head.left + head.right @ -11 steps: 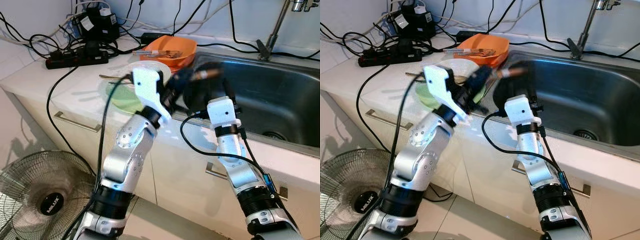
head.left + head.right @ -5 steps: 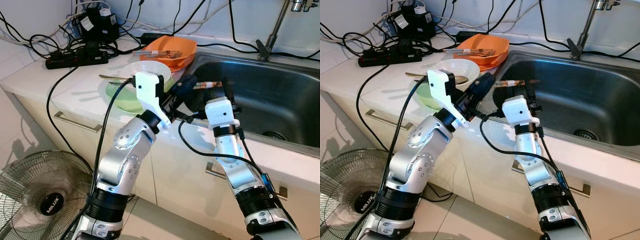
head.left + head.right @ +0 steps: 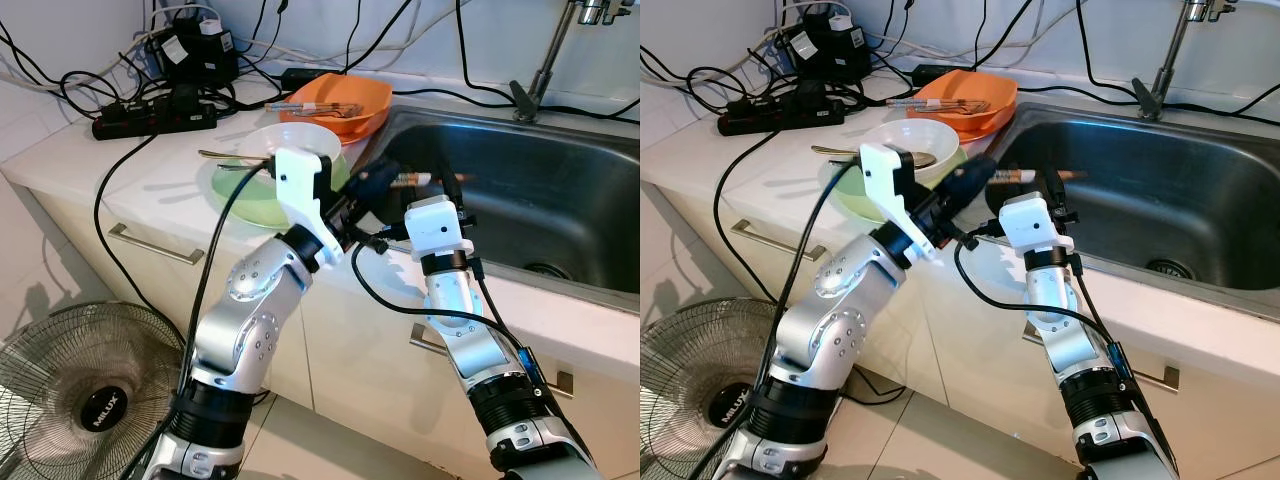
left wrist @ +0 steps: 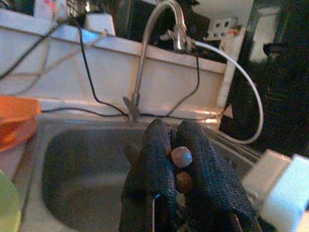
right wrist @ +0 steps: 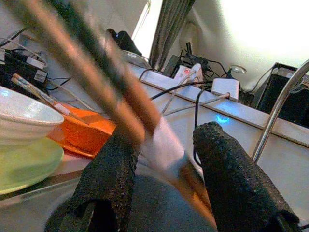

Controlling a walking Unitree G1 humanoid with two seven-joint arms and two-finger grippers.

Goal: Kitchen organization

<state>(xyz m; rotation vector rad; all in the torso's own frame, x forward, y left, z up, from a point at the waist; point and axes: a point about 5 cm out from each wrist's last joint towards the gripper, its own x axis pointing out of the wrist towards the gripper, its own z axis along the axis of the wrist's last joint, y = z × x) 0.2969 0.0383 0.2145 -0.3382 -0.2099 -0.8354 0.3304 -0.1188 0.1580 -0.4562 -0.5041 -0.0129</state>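
My left gripper hovers at the sink's near left edge, shut on a pair of brown chopsticks that point out over the basin. In the left wrist view their two round ends sit pinched between the black fingers. My right gripper is just beside it, open, and the right wrist view shows the blurred chopsticks crossing between its spread fingers without being clamped. A white bowl rests on a green plate on the counter to the left.
An orange tray holding more chopsticks stands behind the bowl. The steel sink and faucet are on the right. A power strip and cables clutter the back left counter. A fan stands on the floor.
The left gripper has shifted slightly and steadied with the chopsticks, after a blurred motion at the sink's edge. The right gripper shifted slightly left, staying next to it.
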